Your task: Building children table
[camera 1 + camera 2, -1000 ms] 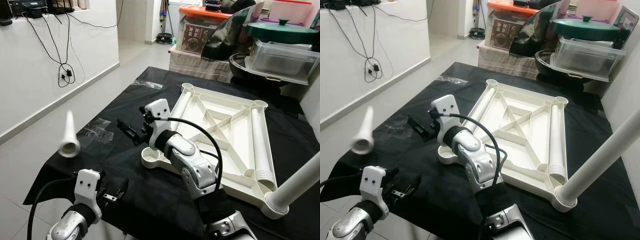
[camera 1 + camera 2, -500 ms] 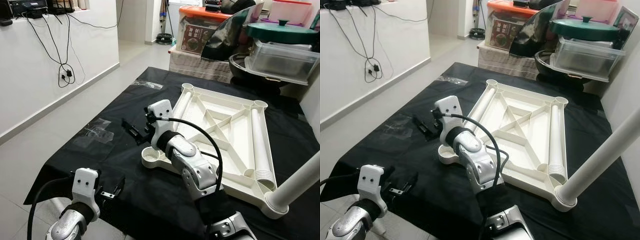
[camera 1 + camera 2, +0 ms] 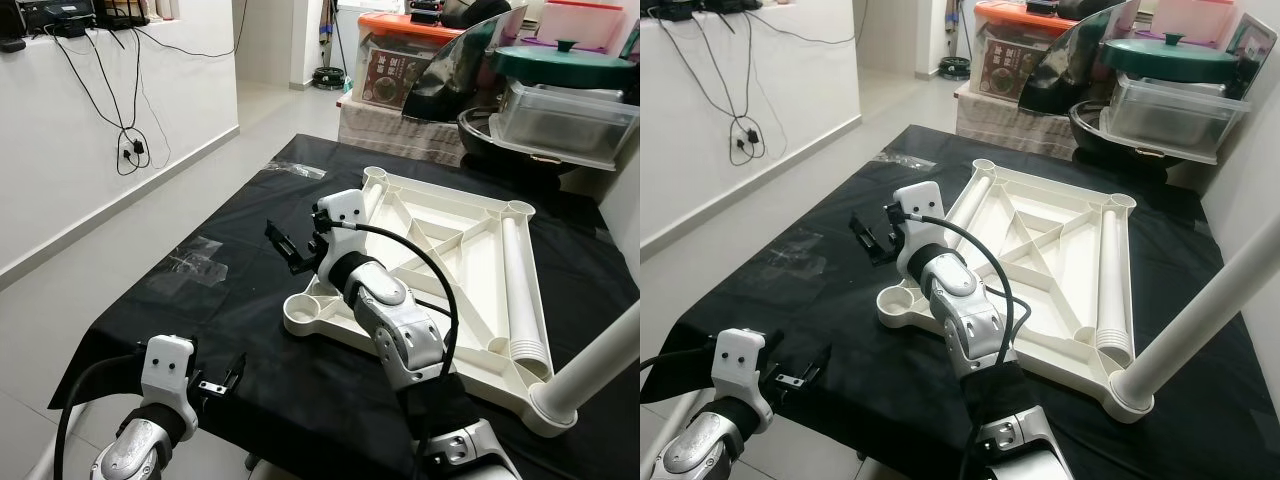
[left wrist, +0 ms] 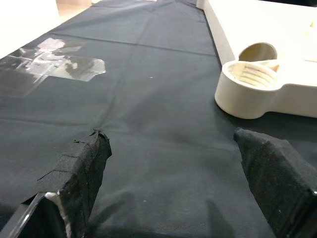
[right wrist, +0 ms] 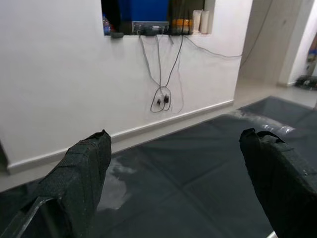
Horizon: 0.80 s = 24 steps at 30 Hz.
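White plastic children's tabletop [image 3: 440, 262] lies upside down, ribbed underside up, with a white leg [image 3: 592, 369] standing in its near right corner socket.

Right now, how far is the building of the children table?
Done: one white tubular leg stands in the near right socket of the upside-down white plastic tabletop. In hand: nothing; the left gripper and right gripper are open. Left: the near left socket is empty; another leg lies on the tabletop.

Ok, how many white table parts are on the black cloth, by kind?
Tabletop frame: 1
Legs lying in the frame: 2
Leg standing in a corner socket: 1
Total: 4
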Motion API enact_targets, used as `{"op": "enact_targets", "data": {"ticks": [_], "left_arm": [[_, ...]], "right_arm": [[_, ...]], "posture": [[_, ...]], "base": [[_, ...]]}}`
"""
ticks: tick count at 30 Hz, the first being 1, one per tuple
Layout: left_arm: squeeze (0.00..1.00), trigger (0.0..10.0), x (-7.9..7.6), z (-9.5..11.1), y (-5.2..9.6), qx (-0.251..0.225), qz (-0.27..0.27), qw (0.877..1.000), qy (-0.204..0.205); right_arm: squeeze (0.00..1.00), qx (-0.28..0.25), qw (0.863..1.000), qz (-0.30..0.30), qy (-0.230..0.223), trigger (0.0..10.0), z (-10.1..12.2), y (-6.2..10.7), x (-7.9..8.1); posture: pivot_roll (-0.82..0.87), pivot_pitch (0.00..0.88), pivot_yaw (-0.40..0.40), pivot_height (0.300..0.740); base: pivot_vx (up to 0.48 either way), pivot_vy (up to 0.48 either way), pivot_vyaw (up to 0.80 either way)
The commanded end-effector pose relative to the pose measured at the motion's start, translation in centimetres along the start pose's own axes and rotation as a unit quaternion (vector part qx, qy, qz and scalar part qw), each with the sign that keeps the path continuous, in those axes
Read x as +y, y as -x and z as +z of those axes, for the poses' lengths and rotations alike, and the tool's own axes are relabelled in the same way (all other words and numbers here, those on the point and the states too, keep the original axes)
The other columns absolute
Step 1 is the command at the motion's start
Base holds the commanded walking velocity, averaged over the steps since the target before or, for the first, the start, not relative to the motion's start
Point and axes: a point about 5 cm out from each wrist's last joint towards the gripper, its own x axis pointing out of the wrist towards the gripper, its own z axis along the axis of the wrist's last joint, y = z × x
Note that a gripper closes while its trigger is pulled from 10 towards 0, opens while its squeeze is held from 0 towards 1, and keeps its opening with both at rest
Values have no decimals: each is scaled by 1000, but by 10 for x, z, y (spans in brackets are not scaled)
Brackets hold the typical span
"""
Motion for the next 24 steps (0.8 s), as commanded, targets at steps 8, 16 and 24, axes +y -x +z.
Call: {"op": "enact_targets", "data": {"ticks": [8, 16, 24], "left_arm": [[0, 10000, -1, 0, -3, -4, 2, 1000, -6], [0, 10000, 2, 7, 2, -14, 9, 1000, -20], [0, 10000, 16, 19, 18, -35, 61, 995, -75]], "right_arm": [[0, -87, 992, -80, 36, 10000, 17, 21, -27], [0, -92, 987, -110, 69, 10000, 11, 35, -38], [0, -35, 981, -131, 140, 10000, -17, 82, -56]], "posture": [[58, 0, -85, 740], [55, 0, -81, 740], [42, 0, -94, 740]], "base": [[0, 0, 0], [0, 0, 0], [0, 0, 0]]}}
